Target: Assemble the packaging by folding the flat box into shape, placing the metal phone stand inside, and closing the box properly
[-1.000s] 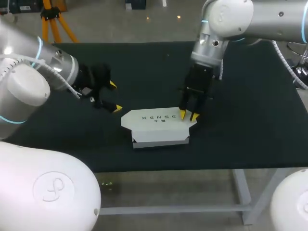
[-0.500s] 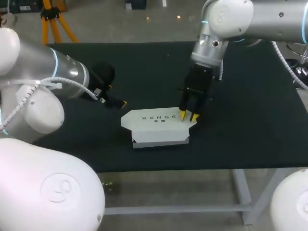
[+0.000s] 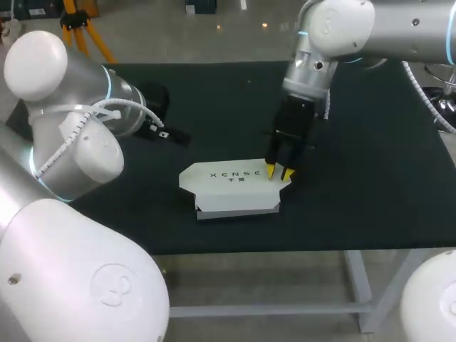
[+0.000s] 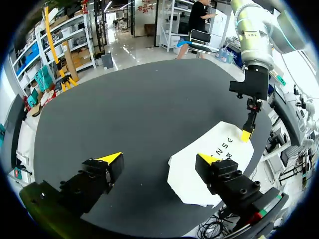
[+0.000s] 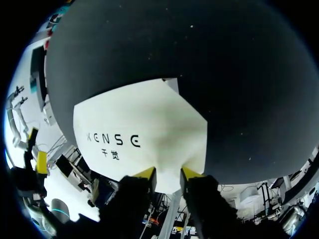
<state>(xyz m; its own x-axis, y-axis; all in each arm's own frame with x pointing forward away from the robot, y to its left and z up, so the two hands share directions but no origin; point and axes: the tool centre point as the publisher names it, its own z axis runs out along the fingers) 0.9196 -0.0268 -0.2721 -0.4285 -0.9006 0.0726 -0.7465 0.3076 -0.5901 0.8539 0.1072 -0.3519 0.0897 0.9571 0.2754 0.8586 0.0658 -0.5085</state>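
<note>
- Under the tips of the right gripper (image 3: 277, 172) sits the flat white cardboard box (image 3: 235, 187), on the black table (image 3: 370, 178).
- Its jaws are narrow, with a small gap. Nothing looks pinched.
- The left gripper (image 4: 159, 159) has wide jaws holding nothing. The box lies just ahead of one finger.
- The box looks light, thin and easy to dent. Hold it gently by its edges and flaps.

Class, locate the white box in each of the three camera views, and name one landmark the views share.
Head view: white box at the black table's front middle, right gripper at its right end.
Left wrist view: box ahead of the open left gripper.
Right wrist view: box directly ahead of that view's own gripper.
Shared landmark: the right gripper.
</note>
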